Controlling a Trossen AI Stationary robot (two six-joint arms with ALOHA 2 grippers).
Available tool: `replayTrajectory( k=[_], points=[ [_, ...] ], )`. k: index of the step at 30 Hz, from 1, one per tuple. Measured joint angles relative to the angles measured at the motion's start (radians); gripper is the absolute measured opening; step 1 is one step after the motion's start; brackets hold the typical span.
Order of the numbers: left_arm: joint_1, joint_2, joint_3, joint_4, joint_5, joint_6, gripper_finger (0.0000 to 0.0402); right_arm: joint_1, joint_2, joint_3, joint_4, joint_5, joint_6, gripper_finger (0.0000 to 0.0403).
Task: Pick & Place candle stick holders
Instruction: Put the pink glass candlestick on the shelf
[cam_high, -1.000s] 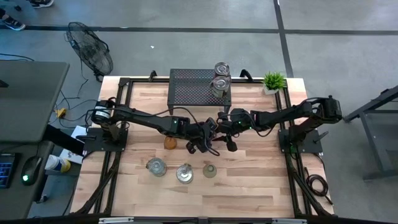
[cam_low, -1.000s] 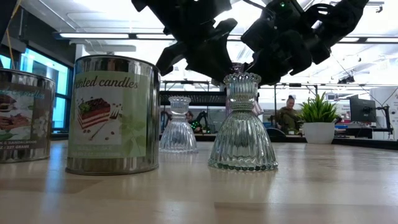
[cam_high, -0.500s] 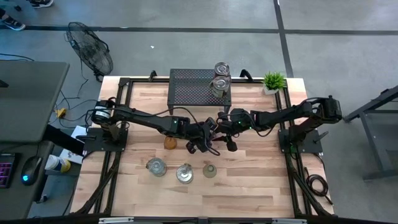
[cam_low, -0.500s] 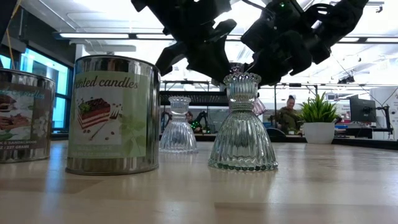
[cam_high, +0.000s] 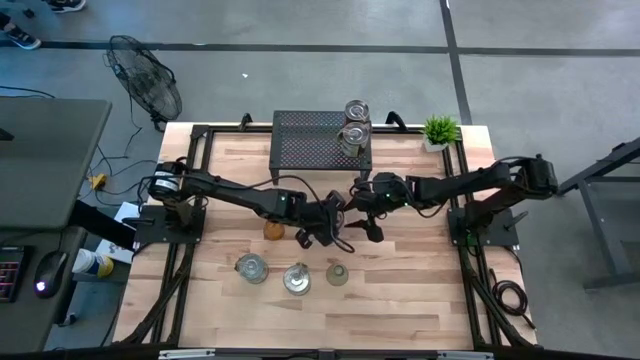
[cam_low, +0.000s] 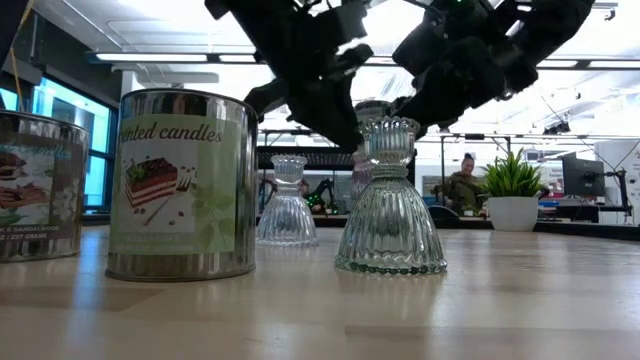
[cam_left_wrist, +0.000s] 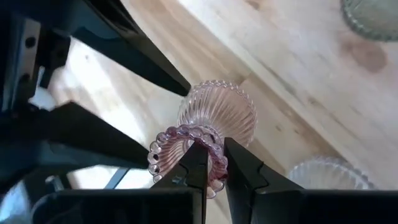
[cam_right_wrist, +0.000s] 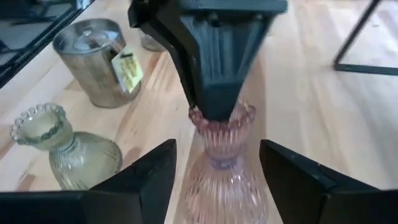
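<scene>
Right gripper (cam_right_wrist: 217, 150) has spread its fingers wide since a second ago and now stands open on either side of the pink holder (cam_left_wrist: 216, 115), touching it on neither side. The left gripper (cam_left_wrist: 215, 150) is closed on that holder, pinching its beaded rim between the two fingertips.

It is a pinkish, ribbed glass piece with a bell-shaped foot, a narrow neck and a cup edged with small beads. It sits near the middle of the table (cam_high: 420, 290), between the two arms. Whether its foot rests on the wood cannot be told.

Counting from the high view, three holders and four metal tins show:
- One is the pink piece in the grip.
- One is an amber holder (cam_high: 273, 229), just beside the left arm.
- Three form a front row: two metal tins and a pale green holder (cam_high: 337, 273).
- Two metal tins (cam_high: 355, 108) (cam_high: 352, 135) stand on the black mesh rack (cam_high: 305, 140) at the far edge.

The low view shows two clear ribbed glass holders: a large one (cam_low: 390, 205) in front and a small one (cam_low: 288, 202) behind. It also shows two metal tins. The nearer tin (cam_low: 180, 185) has a green label with a cake picture, and the other (cam_low: 38, 185) is cut off by the picture's edge.

One potted plant (cam_high: 439, 130) stands at the far right corner of the table. One fan (cam_high: 146, 85) stands on the floor beyond the left side, and one person (cam_low: 465, 185) sits far back in the room.
</scene>
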Motion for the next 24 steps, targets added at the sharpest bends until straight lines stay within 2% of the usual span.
replayTrajectory(
  k=[3, 9, 17, 24],
  points=[
    [-0.006, -0.006, 0.03, -0.027, -0.034, -0.009, 0.0022, 0.0, -0.054, 0.0, -0.074, 0.055, 0.01, 0.0223],
    [-0.011, -0.007, 0.234, -0.291, -0.073, -0.093, 0.0021, 0.0, -0.154, -0.002, -0.184, 0.097, 0.029, 0.0224],
    [-0.001, -0.009, 0.537, -0.691, -0.121, -0.362, 0.0022, 0.0, -0.226, -0.002, -0.276, 0.12, 0.038, 0.0224],
    [0.093, -0.009, 0.681, -0.847, -0.176, -0.532, 0.0021, 0.0, -0.226, -0.003, -0.284, 0.134, 0.006, 0.0224]
  ],
)
